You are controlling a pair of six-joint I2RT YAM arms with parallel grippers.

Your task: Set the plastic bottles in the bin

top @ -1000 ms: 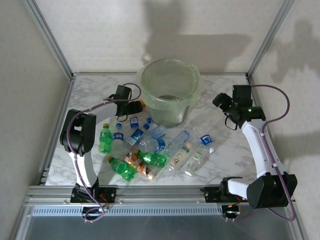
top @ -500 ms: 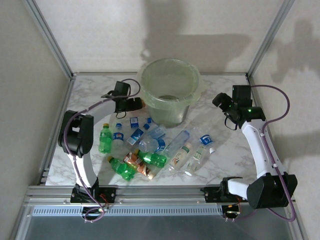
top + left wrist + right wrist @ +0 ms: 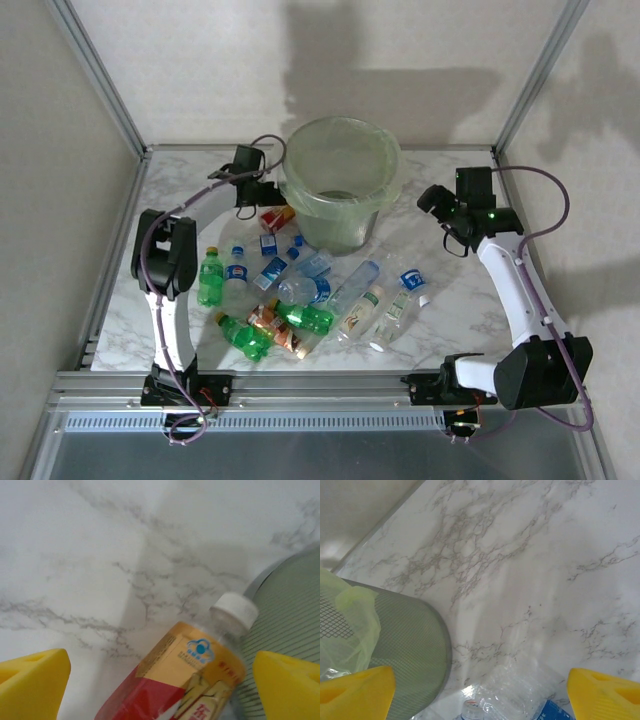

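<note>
Near the middle of the table stands the bin (image 3: pixel 392 168), lined with a pale green bag. My left gripper (image 3: pixel 262 192) hovers open at the bin's left side. Under it an orange and red labelled bottle (image 3: pixel 276 215) lies on the marble against the bin's base. In the left wrist view that white-capped bottle (image 3: pixel 200 672) lies between the wide yellow fingertips (image 3: pixel 31 682) of the gripper (image 3: pixel 160 685), touching neither. My right gripper (image 3: pixel 440 202) is open to the right of the bin. A clear bottle with a blue label (image 3: pixel 520 695) lies below the right gripper (image 3: pixel 480 692).
Several more bottles lie in a pile in front of the bin: green ones (image 3: pixel 210 278), (image 3: pixel 243 338), clear blue-labelled ones (image 3: pixel 355 285). The bin wall (image 3: pixel 405 645) is close on the left in the right wrist view. Metal frame posts stand at the table's back corners.
My left gripper has moved back along the bin's left side and opened wider. The orange-labelled bottle still lies on the table beside the bin. The right gripper has shifted slightly left.
</note>
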